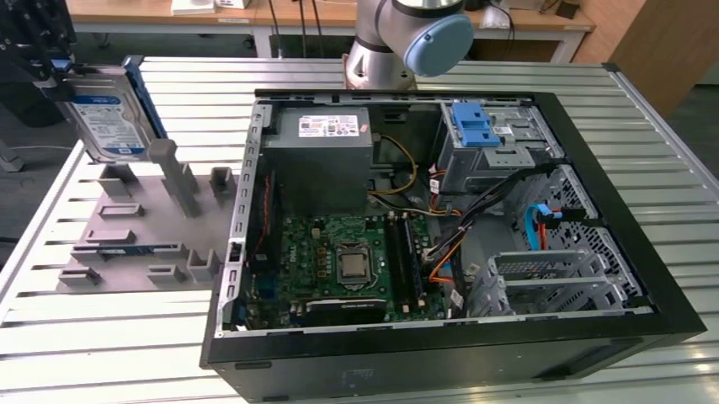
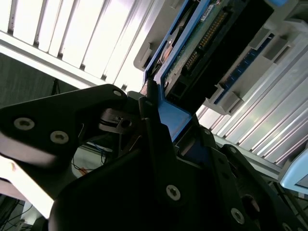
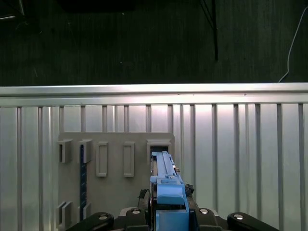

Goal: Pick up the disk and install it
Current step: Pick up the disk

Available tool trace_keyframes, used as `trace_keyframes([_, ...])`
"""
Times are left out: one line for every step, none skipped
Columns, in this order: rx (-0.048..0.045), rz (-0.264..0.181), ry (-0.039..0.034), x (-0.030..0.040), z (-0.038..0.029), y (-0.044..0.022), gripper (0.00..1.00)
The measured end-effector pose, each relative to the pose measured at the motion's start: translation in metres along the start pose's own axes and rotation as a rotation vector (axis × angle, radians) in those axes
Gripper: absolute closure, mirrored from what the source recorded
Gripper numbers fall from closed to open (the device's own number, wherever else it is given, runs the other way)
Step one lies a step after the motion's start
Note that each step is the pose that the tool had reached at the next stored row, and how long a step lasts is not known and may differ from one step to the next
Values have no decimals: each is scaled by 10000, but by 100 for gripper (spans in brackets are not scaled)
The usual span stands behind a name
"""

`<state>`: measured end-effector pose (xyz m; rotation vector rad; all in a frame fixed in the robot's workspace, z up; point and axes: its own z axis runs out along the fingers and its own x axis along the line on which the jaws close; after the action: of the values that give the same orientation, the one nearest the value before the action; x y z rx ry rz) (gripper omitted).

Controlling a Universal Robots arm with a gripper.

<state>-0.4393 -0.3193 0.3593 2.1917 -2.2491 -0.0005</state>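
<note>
Holding the disk (image 1: 107, 118) by one end, I have the gripper (image 1: 50, 71) clamped on its blue carrier frame (image 2: 174, 120). In the second wrist view the black fingers (image 2: 150, 120) sit tight against the plastic with no gap I can make out. The drive hangs edge-on beyond the fingertips, above the grey slotted rack (image 1: 135, 244), and in the first wrist view its far end lines up over an open slot (image 3: 159, 147). I judge my main risk to be the grip itself: the fingers bite on the plastic carrier rather than the metal body, and most of the drive's weight lies out past them. A quick swing could therefore let it pivot or slip. If it tilts, the far corner could catch a rack post close beneath the fingertips. The drive bay (image 1: 494, 147) in the open computer case (image 1: 629, 252) is well apart from the fingers, across the case wall. Loose cables (image 1: 494, 194) cross near its mouth, so a skewed drive could snag them or jam on the bay rails.
</note>
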Motion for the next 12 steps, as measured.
trace_keyframes([0, 0, 0, 0, -7, 0, 64])
trace_keyframes([-2, 0, 0, 0, -14, 0, 64])
trace_keyframes([0, 0, -1, 0, -20, 0, 64])
trace_keyframes([0, 0, -1, 0, -26, 0, 64])
trace_keyframes([1, 0, -1, 0, -32, 0, 64])
trace_keyframes([0, 0, -1, 0, -38, 0, 64])
trace_keyframes([0, 1, -1, 0, -43, 0, 64])
trace_keyframes([1, 0, -1, 0, -47, 0, 64])
trace_keyframes([2, 0, -2, 0, -50, 0, 64])
trace_keyframes([1, 0, -1, 0, -53, 0, 64])
trace_keyframes([0, 0, -1, 0, -56, 0, 64])
trace_keyframes([0, 0, -1, 0, -59, 0, 64])
